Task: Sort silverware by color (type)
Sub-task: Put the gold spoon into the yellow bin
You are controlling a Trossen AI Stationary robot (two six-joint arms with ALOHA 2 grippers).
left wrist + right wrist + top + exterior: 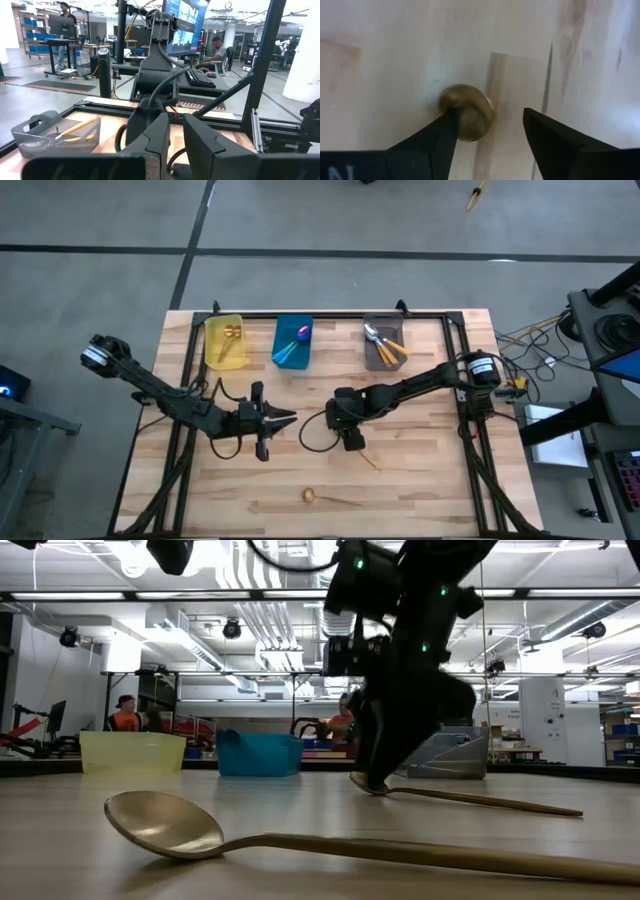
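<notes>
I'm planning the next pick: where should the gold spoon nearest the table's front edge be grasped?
Grip the gold spoon at mid-handle, coming straight down with the fingers across it. It lies flat on the table; the handle is thin and straight, while the rounded bowl would likely slip.

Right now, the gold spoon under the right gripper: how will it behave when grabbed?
The gold spoon looks stiff and light, with a thin handle. Lying flat on the table, it may skid on the rounded bowl. The right gripper is open over the bowl, so it could pivot once pinched.
</notes>
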